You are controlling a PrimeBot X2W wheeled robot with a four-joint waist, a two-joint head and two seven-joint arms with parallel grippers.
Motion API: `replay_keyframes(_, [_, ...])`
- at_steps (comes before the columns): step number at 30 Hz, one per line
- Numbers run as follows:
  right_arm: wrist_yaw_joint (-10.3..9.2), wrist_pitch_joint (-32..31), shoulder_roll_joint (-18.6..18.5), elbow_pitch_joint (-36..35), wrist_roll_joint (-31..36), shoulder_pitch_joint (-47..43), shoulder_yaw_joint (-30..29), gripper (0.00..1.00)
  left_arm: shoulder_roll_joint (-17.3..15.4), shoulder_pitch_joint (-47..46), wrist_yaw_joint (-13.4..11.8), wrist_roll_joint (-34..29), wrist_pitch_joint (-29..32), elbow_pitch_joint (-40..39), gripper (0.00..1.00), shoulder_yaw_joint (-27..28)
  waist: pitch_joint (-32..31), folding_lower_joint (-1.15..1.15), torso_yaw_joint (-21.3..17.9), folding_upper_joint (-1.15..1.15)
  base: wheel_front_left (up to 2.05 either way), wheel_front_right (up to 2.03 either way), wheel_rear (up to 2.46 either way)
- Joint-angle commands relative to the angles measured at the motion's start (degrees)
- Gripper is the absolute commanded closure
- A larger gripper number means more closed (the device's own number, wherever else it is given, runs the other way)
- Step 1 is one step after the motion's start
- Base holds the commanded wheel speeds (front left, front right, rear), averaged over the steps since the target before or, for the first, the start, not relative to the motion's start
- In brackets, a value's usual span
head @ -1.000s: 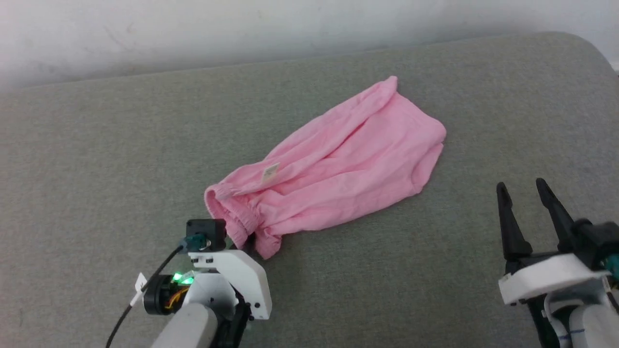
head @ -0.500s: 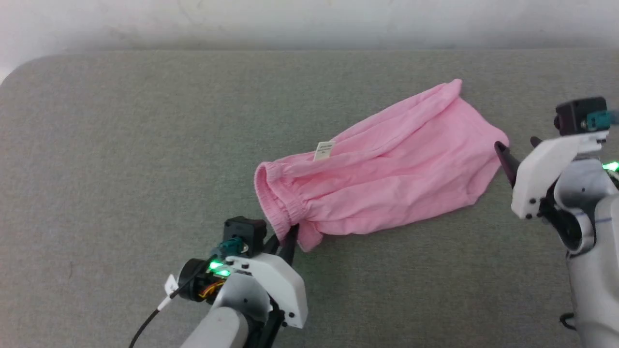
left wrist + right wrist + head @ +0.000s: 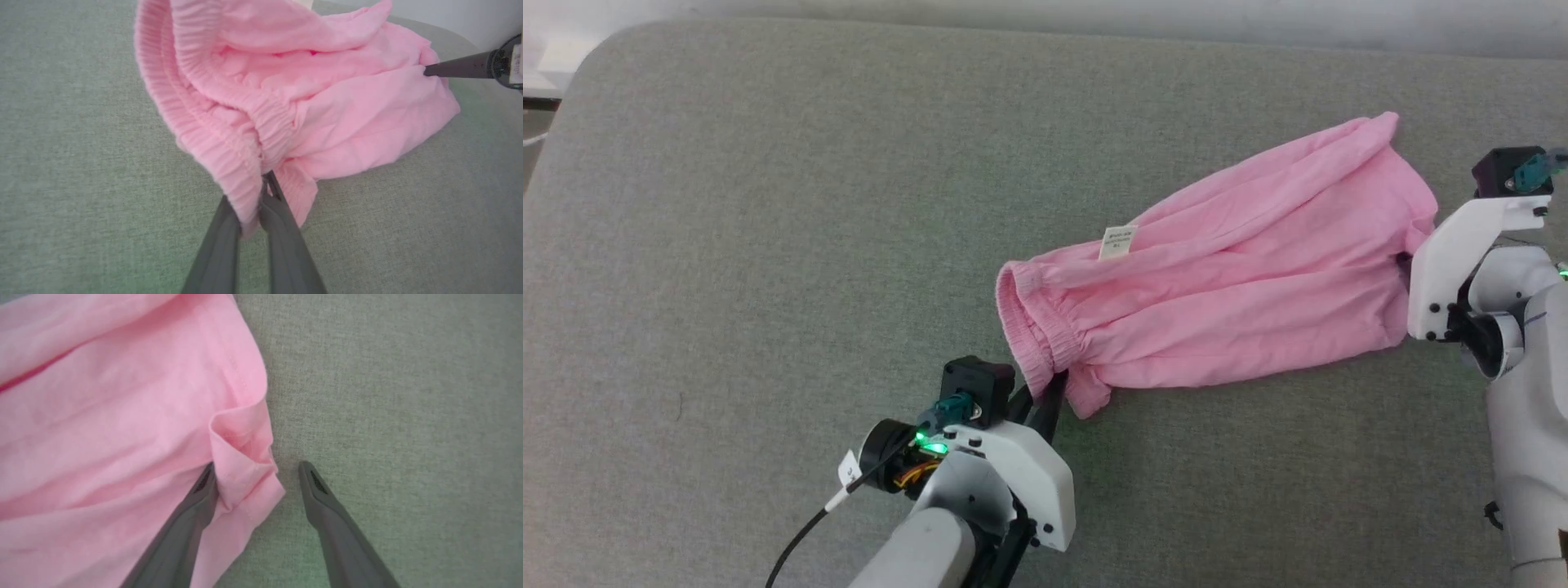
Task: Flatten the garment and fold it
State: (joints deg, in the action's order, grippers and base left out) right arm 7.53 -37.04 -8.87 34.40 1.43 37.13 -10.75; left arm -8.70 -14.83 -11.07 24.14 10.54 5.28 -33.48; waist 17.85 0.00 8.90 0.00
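The garment (image 3: 1241, 286) is light pink thin cloth, lying crumpled and slanted on the grey-green cushion (image 3: 768, 204). It has a gathered elastic band (image 3: 212, 134) at its near-left end and a small white label (image 3: 1117, 242) on top. My left gripper (image 3: 1045, 388) is shut on the lower edge of that band, as the left wrist view (image 3: 263, 185) shows. My right gripper (image 3: 257, 467) is open at the garment's far right hem (image 3: 241, 465). One of its fingers (image 3: 196, 506) rests on the cloth and the other lies on the cushion, with a small fold between them. In the head view its wrist (image 3: 1454, 261) hides its fingers.
The cushion's rounded back-left corner (image 3: 588, 57) and a pale wall (image 3: 1094, 12) bound the surface. A black cable (image 3: 800, 539) trails from my left wrist. My right arm (image 3: 1527, 408) stands along the right edge.
The head camera has turned, shifting the whole picture. My right gripper has gone from the lower right to the garment's right hem. The left gripper stays shut on the band.
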Motion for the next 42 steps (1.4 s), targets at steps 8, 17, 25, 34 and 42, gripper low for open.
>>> replay_keyframes(8, [-0.04,4.59,0.38,6.94,-1.03,-1.14,0.87,1.0,-0.33,-0.96,0.01,-0.16,-0.33,1.77,1.0,-0.03,-0.84,0.0,-0.73,0.0,0.0,0.0,0.0])
replay_keyframes(17, [-0.04,13.05,-1.83,4.79,-10.95,-5.74,5.95,1.0,-2.48,1.28,-0.21,1.16,-0.15,2.78,1.0,1.05,-6.92,0.0,-3.13,0.0,0.0,0.0,0.0])
replay_keyframes(25, [-0.04,12.98,-3.47,-8.49,-18.85,-20.23,8.25,1.0,-6.42,5.75,-0.41,3.01,1.2,0.66,1.0,2.59,-13.07,0.0,-6.26,0.0,0.0,0.0,0.0])
replay_keyframes(34, [-0.04,9.19,1.91,-28.27,-18.1,-38.56,2.34,1.0,-8.88,11.12,-0.38,7.18,4.78,-3.15,1.0,3.79,-15.28,0.0,-8.73,0.0,0.0,0.0,0.0])
replay_keyframes(42, [-0.04,10.19,5.11,-32.82,-17.06,-44.99,2.39,1.0,-10.39,13.47,-0.76,9.31,10.89,-3.42,1.0,2.76,-14.38,0.0,-9.49,0.0,0.0,0.0,0.0])
